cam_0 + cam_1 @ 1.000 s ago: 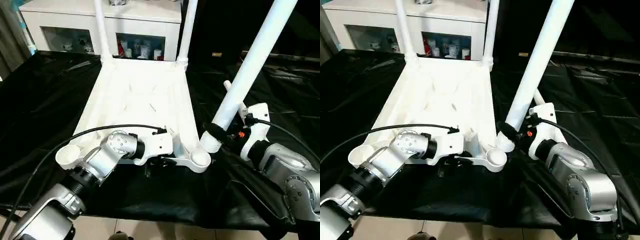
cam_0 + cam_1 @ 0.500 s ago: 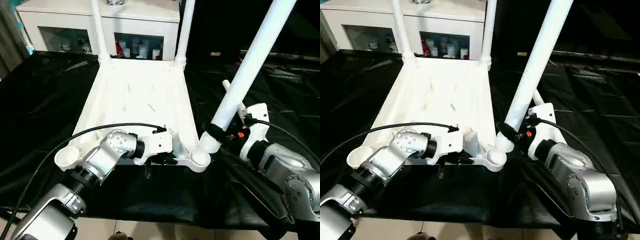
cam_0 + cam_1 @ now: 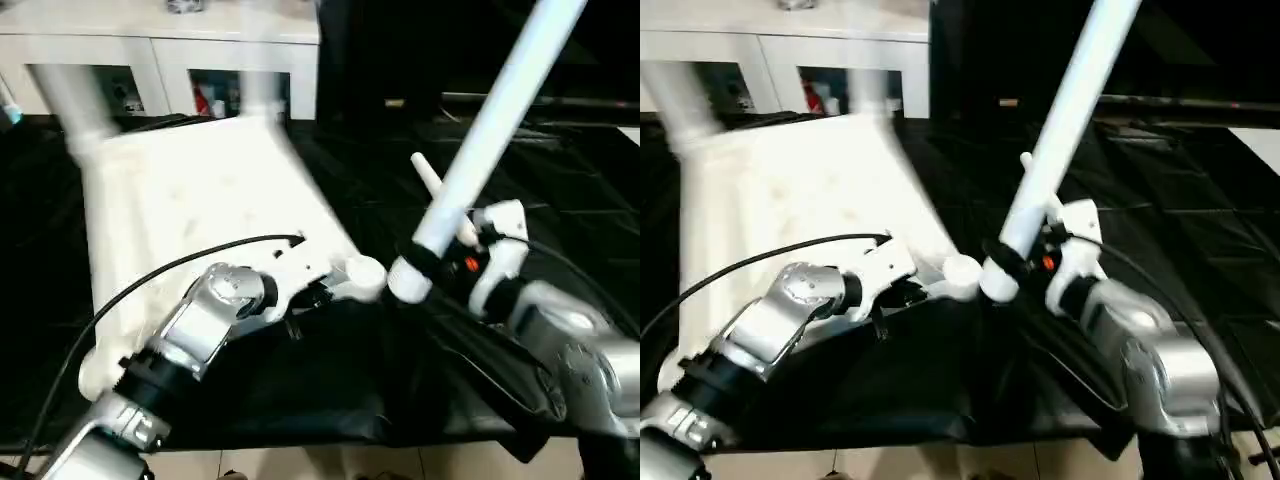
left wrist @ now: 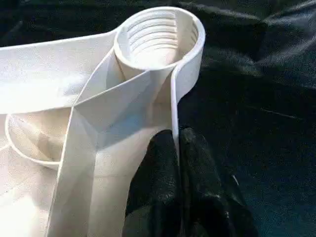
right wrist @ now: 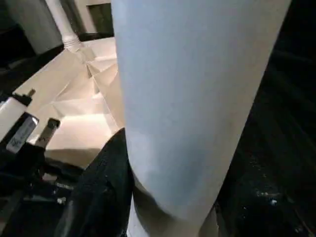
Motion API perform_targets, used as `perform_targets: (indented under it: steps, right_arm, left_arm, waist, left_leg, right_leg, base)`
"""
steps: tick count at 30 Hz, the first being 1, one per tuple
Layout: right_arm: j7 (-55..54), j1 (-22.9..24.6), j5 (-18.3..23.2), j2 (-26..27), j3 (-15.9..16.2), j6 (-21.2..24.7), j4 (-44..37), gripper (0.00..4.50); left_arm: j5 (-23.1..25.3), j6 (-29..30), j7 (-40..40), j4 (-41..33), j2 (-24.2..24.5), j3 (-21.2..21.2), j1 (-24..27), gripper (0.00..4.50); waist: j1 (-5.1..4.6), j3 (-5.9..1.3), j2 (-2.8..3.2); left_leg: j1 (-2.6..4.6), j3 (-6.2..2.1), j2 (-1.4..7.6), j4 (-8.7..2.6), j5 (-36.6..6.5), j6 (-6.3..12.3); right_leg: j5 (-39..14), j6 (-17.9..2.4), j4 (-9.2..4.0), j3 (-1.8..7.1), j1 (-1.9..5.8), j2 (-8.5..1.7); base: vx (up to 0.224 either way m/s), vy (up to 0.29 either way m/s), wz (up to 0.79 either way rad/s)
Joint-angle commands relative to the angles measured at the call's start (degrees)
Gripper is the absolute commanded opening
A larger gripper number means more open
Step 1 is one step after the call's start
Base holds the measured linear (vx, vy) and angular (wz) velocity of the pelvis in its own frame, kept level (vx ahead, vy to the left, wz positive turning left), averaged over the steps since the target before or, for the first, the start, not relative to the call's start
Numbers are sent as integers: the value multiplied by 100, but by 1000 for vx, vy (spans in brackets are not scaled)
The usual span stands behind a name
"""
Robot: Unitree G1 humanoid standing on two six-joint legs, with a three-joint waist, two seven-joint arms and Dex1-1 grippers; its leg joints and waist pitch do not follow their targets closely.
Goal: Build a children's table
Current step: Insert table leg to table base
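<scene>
- White plastic tabletop (image 3: pixel 190 210), underside up, on black cloth (image 3: pixel 560 180), blurred in both eye views, one corner turned toward the right gripper.
- Ribs and thin edge wall of the tabletop seen close in the left wrist view, running to a round corner socket (image 4: pixel 160 37) with a threaded inside.
- Same socket (image 3: pixel 365 275) at the near corner in the left eye view, just beside the lower end of a tilted white leg (image 3: pixel 480 150).
- Left gripper (image 4: pixel 178 148) pressed closed on the thin edge wall of the tabletop, one black finger (image 4: pixel 158 168) each side of it, a little short of the socket.
- Left forearm (image 3: pixel 205 325) silver, with a black cable arching over it, lying across the near edge of the tabletop.
- Right gripper (image 3: pixel 425 265) clamped around the leg near its lower end, jaws held about half apart by the tube; a black finger (image 5: pixel 106 182) beside the white tube (image 5: pixel 192 98) in the right wrist view.
- Leg slanting up and away to the top edge of the eye views, lower end not in the socket.
- Two more legs, blurred, standing at the far corners of the tabletop: far-left leg (image 3: pixel 75 105), far-right leg (image 3: pixel 262 95).
- White cabinet (image 3: pixel 160 45) behind the cloth, small items on its shelves too blurred to tell.
</scene>
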Motion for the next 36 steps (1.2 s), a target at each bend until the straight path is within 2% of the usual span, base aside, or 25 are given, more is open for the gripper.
perform_targets:
  steps: [1,3,4,5,7,11,13,14,15,17,18,19,21,24,36]
  right_arm:
    - [216,-314,-22,-35,36,-219,424,188]
    - [288,-392,-50,-43,62,-256,567,188]
    - [408,-498,-100,-75,131,-306,752,188]
    - [439,-523,-113,-85,150,-318,796,188]
    - [703,-772,-198,-136,292,-446,1203,188]
    - [941,-964,-225,-146,391,-515,1579,188]
    - [1114,-1068,-351,-184,531,-639,1898,188]
    - [1135,-1086,-373,-184,546,-669,1958,188]
    - [1235,-1173,-474,-178,614,-817,2243,188]
    - [1291,-1243,-529,-167,642,-928,2434,188]
    - [1300,-1264,-538,-162,643,-951,2483,188]
    - [1318,-1289,-553,-159,647,-988,2547,188]
    - [1346,-1327,-586,-149,651,-1061,2658,188]
    - [1401,-1392,-657,-124,632,-1228,2899,188]
    - [1541,-1459,-753,-70,627,-1550,3279,188]
  left_arm:
    - [-167,-237,-107,-121,-116,8,-45,0]
    - [-191,-216,-112,-141,-144,9,-44,0]
    - [-201,-169,-115,-159,-176,24,-39,0]
    - [-204,-166,-120,-159,-181,27,-39,0]
    - [-185,-254,-220,-83,-188,9,-64,0]
    - [-157,-358,-265,-4,-164,-18,-96,0]
    - [-157,-387,-266,69,-160,-8,-135,0]
    - [-155,-400,-268,85,-159,-4,-142,0]
    - [-144,-465,-281,158,-154,16,-174,0]
    - [-107,-591,-341,214,-123,-2,-190,0]
    - [-78,-626,-339,219,-105,-14,-186,0]
    - [-60,-636,-339,215,-89,-19,-181,0]
    - [-71,-619,-338,195,-77,7,-163,47]
    - [-58,-611,-351,178,-13,32,-144,80]
    - [-83,-607,-556,208,217,79,-66,91]
  waist:
    - [55,-417,-4]
    - [98,-436,8]
    - [134,-436,25]
    - [142,-440,14]
    - [180,-449,-5]
    - [213,-446,-13]
    - [226,-433,-42]
    - [226,-437,-38]
    - [228,-436,-68]
    - [226,-420,-68]
    - [218,-423,-92]
    - [222,-426,-88]
    - [221,-425,-80]
    - [219,-429,-76]
    - [216,-420,-102]
  left_leg:
    - [32,-92,243,-390,-1356,77]
    - [45,-80,261,-383,-1255,59]
    - [75,-69,268,-385,-1241,61]
    - [87,-60,268,-379,-1252,64]
    - [36,-66,263,-382,-1116,86]
    - [35,-64,258,-382,-1111,90]
    - [39,-60,265,-386,-1168,55]
    - [35,-62,263,-382,-1163,56]
    - [32,-63,263,-383,-1133,67]
    - [34,-59,258,-383,-1184,66]
    - [31,-51,259,-381,-1176,70]
    - [34,-62,270,-389,-1146,71]
    - [39,-58,271,-387,-1131,73]
    - [37,-58,271,-384,-1150,74]
    - [40,-54,275,-393,-1164,87]
  right_leg:
    - [-1992,-832,-534,298,275,-351]
    - [-1609,-945,-485,314,275,-347]
    - [-1465,-994,-476,325,260,-340]
    - [-1409,-1030,-466,328,252,-342]
    - [-1274,-1074,-435,328,311,-362]
    - [-1364,-1050,-436,325,316,-368]
    - [-1569,-968,-462,327,314,-380]
    - [-1573,-973,-455,329,315,-386]
    - [-1627,-960,-454,324,311,-388]
    - [-1828,-890,-492,323,298,-387]
    - [-1824,-867,-492,326,299,-384]
    - [-1790,-873,-474,327,301,-385]
    - [-1772,-887,-472,327,294,-386]
    - [-1785,-909,-473,324,296,-391]
    - [-1775,-935,-460,328,288,-386]
  base:
    - [0,0,0]
    - [0,0,0]
    - [0,0,0]
    - [0,0,0]
    - [0,0,0]
    - [0,0,0]
    - [0,0,0]
    - [0,0,0]
    - [0,0,0]
    - [0,0,0]
    - [0,0,0]
    - [0,0,0]
    - [0,0,0]
    - [0,0,0]
    - [0,0,0]
